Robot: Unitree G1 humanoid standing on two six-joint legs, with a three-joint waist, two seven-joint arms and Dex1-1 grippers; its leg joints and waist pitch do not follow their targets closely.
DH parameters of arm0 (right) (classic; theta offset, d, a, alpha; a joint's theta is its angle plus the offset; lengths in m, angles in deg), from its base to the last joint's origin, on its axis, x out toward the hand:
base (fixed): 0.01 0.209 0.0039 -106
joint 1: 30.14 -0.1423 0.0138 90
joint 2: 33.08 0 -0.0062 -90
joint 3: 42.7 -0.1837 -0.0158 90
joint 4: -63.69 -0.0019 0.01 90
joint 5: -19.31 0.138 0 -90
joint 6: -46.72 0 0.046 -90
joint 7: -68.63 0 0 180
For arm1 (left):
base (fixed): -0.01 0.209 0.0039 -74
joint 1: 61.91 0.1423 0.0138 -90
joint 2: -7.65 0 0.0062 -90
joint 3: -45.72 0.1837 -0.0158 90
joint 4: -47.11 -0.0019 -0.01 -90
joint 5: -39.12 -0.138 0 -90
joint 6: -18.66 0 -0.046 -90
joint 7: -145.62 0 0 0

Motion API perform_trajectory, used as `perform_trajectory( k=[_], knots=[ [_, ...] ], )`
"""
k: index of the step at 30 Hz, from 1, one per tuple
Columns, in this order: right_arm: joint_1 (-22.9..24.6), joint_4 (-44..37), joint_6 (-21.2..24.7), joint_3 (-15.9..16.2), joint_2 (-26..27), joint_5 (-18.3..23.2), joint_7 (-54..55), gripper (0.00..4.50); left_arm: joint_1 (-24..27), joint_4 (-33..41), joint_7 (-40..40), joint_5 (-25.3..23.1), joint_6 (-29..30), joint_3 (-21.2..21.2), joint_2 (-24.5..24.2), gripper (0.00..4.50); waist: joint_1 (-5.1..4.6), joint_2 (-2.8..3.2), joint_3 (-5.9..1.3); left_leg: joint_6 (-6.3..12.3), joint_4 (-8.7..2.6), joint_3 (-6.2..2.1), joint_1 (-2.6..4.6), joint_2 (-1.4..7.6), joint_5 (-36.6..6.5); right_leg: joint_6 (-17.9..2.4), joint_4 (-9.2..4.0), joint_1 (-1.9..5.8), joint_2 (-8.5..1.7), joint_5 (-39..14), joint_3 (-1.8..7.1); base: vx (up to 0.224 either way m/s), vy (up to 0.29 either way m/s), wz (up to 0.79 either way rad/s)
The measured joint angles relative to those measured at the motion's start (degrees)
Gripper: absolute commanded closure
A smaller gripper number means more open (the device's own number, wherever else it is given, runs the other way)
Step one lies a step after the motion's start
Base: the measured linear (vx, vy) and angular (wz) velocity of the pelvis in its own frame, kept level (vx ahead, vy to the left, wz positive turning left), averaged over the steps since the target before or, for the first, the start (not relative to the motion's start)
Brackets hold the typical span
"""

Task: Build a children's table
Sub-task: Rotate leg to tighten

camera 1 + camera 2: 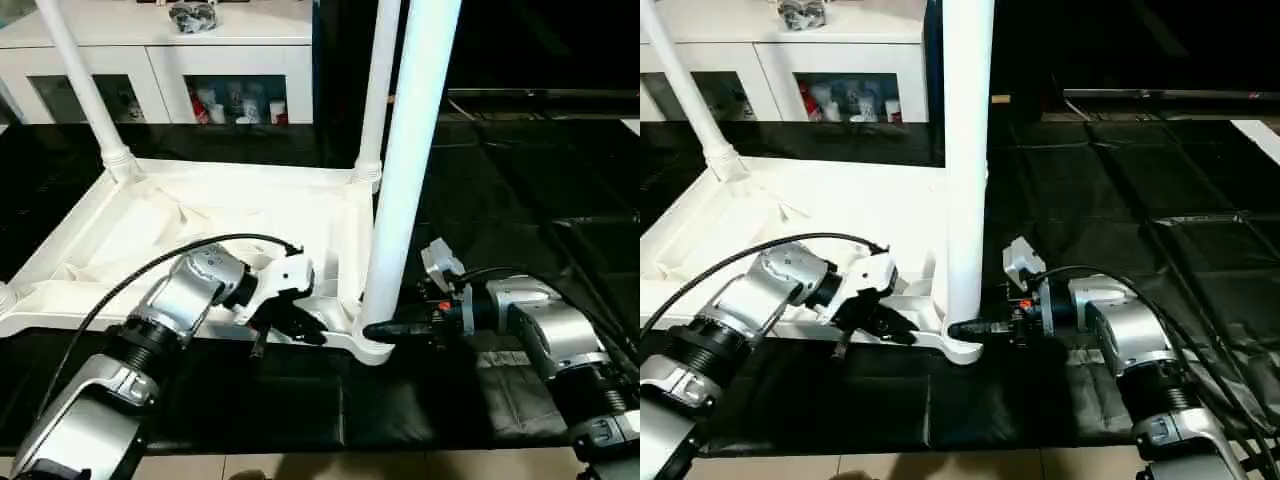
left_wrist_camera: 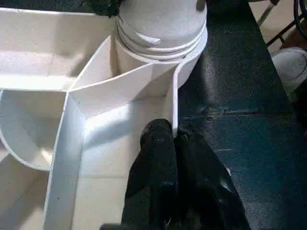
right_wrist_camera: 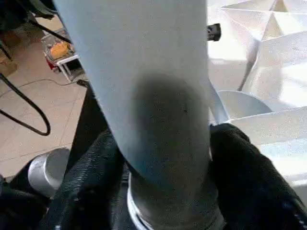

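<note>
L gripper (image 1: 290,325) pinches tabletop (image 1: 230,215) rim to steady it, R gripper (image 1: 385,330) straddles near leg (image 1: 405,170) w/ fingers either side, prob. to seat it.

Glossy white plastic table top (image 1: 250,215) and smooth legs (image 1: 410,160) on matt black cloth (image 1: 520,190).

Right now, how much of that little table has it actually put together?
Three legs clearly stand in the upturned white top: two at the far corners, one at the near right corner. The right gripper has its fingers around that near leg's base; the left gripper pinches the top's rim beside it. The near left corner shows a leg's base, so all four seem in place.
</note>
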Motion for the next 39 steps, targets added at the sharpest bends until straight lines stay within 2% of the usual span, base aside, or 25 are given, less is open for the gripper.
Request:
perform_trajectory(
  k=[5,13,17,21,27,29,35,39],
  knots=[
    [-0.4,0.0,-0.9,0.0,0.0,-0.3,-0.1,2.31,0.0,0.0,0.0,0.0,-0.2,-0.2,-0.1,4.50,-0.04,-0.02,-0.01,0.00,0.02,0.00,0.07,0.00,0.0,0.0,0.09,0.02,0.00,0.0,0.03,0.000,0.000,0.00],
    [-0.4,-0.1,-1.2,-0.1,0.0,-0.4,0.3,2.41,0.0,0.0,0.8,0.1,0.1,-0.3,0.5,4.50,-0.01,-0.02,-0.02,0.00,0.14,0.00,0.11,0.00,0.0,0.0,0.20,0.03,0.00,0.0,0.07,0.000,0.000,0.00],
    [0.1,-0.6,0.2,-1.4,1.1,-0.5,4.4,2.41,0.0,-0.5,4.3,0.0,2.1,-1.3,1.4,4.50,-0.21,-0.02,-0.02,-0.01,0.17,0.00,0.14,-0.01,0.0,0.1,0.24,0.03,0.00,0.0,0.08,0.000,0.000,0.00],
    [0.5,-0.6,0.6,-3.2,3.5,-1.5,11.8,2.44,0.0,-1.6,8.9,-0.7,4.4,-2.9,2.2,4.50,-1.59,-0.02,-0.02,-0.09,0.15,-0.01,0.20,-0.03,0.0,0.3,0.29,0.02,0.02,-0.2,0.10,0.000,0.000,0.00],
    [-0.6,1.2,0.3,-6.9,10.4,-5.5,30.0,2.46,-1.1,-3.8,21.6,-1.4,12.5,-6.9,7.9,4.50,-4.29,0.00,-0.03,-0.11,0.16,-0.10,0.20,-0.07,0.0,0.3,0.26,0.02,0.03,-0.2,0.07,0.000,0.000,0.00],
    [-1.9,2.8,0.2,-7.8,12.3,-6.6,35.4,2.46,-1.6,-4.4,25.8,-1.4,14.4,-8.1,10.0,4.50,-4.80,0.00,-0.03,-0.11,0.13,-0.10,0.21,-0.07,0.0,0.3,0.25,0.00,0.05,-0.2,0.07,0.000,0.000,0.00],
    [-6.1,7.4,-1.0,-10.0,18.9,-10.0,51.8,2.51,-2.9,-6.3,38.2,-1.8,17.8,-11.7,15.3,4.50,-5.09,0.02,-0.03,-0.12,-0.01,-0.14,0.18,-0.05,0.0,0.3,0.23,-0.06,0.10,-0.2,0.00,0.000,0.000,0.00],
    [-6.8,8.2,-2.2,-10.3,20.2,-11.9,56.0,2.51,-3.0,-6.4,41.0,-2.2,17.8,-12.4,17.0,4.50,-4.84,0.01,-0.03,-0.07,-0.04,-0.13,0.08,-0.06,0.0,0.0,0.03,-0.07,0.09,0.0,0.00,0.000,0.000,0.00]
  ],
)
